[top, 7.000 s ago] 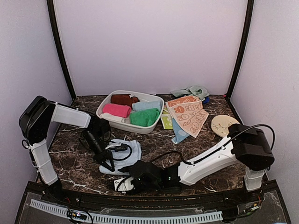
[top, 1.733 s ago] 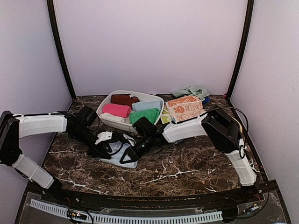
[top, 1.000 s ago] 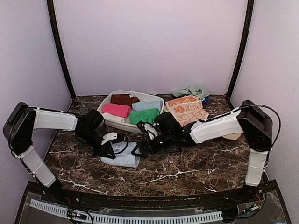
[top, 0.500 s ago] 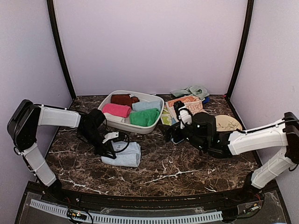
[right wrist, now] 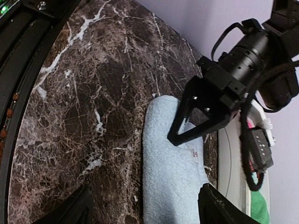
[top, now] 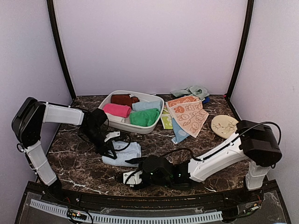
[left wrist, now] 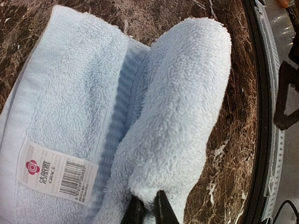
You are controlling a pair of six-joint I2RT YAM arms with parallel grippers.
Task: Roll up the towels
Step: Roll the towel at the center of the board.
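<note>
A pale blue towel (top: 125,154) lies partly rolled on the marble, left of centre. In the left wrist view its rolled fold (left wrist: 180,112) rests on the flat part that carries a white label (left wrist: 56,173). My left gripper (top: 110,151) (left wrist: 148,211) is shut on the end of that fold. My right gripper (top: 130,177) (right wrist: 145,215) hovers low near the front edge, open, facing the towel (right wrist: 168,163) with nothing between its fingers. Rolled towels in brown (top: 123,99), pink (top: 117,110), light blue (top: 145,105) and green (top: 144,117) sit in the basin.
The white oval basin (top: 106,103) stands at the back centre. Peach printed towels (top: 188,113) lie spread to its right, with a mint cloth (top: 191,91) behind them. A round tan disc (top: 224,125) lies at the right. The black front rail (right wrist: 28,56) runs close to my right gripper.
The right arm has swung from the printed towels at the back right down to the front centre, now facing the blue towel. The left gripper keeps its hold on the fold.
</note>
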